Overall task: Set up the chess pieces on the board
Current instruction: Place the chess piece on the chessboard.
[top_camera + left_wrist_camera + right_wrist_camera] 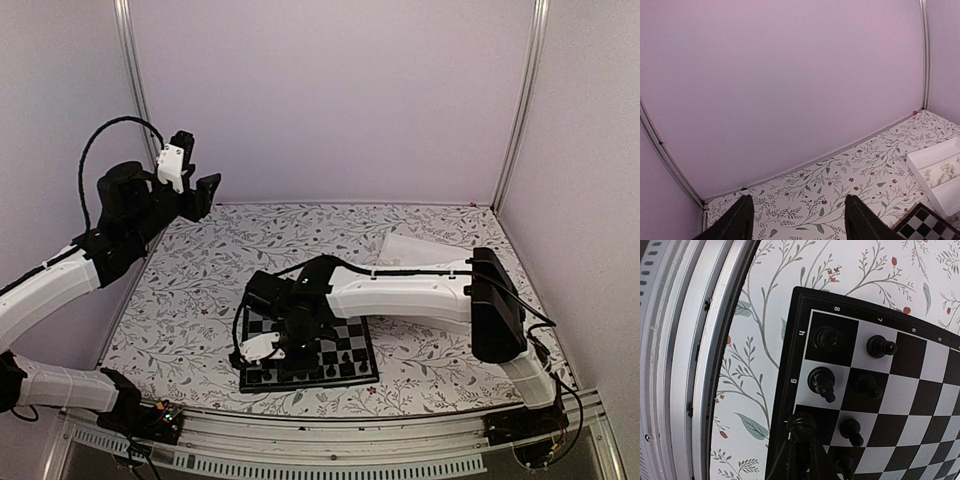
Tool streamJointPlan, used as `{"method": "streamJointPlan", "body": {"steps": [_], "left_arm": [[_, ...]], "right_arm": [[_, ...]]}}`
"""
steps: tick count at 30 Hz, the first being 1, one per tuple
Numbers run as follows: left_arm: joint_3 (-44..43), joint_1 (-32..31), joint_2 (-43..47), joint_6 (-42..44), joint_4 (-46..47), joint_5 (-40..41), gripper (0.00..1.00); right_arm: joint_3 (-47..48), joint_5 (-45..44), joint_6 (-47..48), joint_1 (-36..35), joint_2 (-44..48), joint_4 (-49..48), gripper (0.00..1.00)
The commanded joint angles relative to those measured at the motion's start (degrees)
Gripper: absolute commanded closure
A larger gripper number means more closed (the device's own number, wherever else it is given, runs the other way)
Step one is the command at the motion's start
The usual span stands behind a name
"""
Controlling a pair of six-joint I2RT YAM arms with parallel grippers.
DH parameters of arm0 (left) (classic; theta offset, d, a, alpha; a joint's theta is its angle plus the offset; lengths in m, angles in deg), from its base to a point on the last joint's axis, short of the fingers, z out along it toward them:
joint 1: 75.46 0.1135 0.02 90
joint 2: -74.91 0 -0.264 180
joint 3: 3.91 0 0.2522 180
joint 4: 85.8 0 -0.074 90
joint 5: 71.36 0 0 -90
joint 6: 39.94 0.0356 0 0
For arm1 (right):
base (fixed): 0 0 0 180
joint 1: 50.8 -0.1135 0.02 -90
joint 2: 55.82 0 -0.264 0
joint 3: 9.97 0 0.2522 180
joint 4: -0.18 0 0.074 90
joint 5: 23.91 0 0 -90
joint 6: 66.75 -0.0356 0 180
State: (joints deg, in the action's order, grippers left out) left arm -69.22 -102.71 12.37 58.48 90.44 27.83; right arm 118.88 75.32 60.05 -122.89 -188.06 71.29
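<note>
- Where the left wrist view catches it at the right edge, a white tray [932, 162] sits on the floral tabletop [840, 200]. An inner wall splits it into compartments, and pale white pieces [944, 172] lie in one of them, too blurred to name.
- The frame edge cuts that tray off. In the top view the right arm hides most of it, leaving only a pale corner.
- The board [920, 390] lies flat on the tabletop near the front rail. Black chess pieces [822, 382] stand on its corner squares beside the marks h and g.
- From above, more dark figures show along the board's near rows, too small to tell apart.
- The right claw [801, 450] is clenched on one black piece [802, 422] over the board's rim. The fingers cover its top, and whether it touches the board cannot be told.
- Only the right wrist view shows that grip. From above, the claw blends into the dark checks under the wrist.
- The left claw [195, 185] hangs high over the tabletop's far left corner, well apart from the board. Its fingers are spread with nothing between them.
</note>
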Motion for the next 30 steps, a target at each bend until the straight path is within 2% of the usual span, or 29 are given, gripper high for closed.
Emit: {"method": "streamJointPlan", "body": {"steps": [1,9,23,30], "left_arm": [[0.79,0.16,1.09,0.19,0.81,-1.12,0.36],[0.75,0.17,1.28,0.20,0.81,-1.41,0.36],[0.80,0.15,1.26,0.36,0.81,-1.33,0.36],[0.83,0.13,1.28,0.53,0.81,-1.13,0.36]], "right_arm": [[1.57,-1.49,-0.83,0.00,-1.52,0.26,0.92],[1.76,-2.14,-0.85,-0.02,-1.87,0.50,0.90],[2.29,-2.44,-1.46,0.00,-1.37,0.42,0.78],[5.47,-1.95,-1.18,0.13,2.11,1.50,0.65]]}}
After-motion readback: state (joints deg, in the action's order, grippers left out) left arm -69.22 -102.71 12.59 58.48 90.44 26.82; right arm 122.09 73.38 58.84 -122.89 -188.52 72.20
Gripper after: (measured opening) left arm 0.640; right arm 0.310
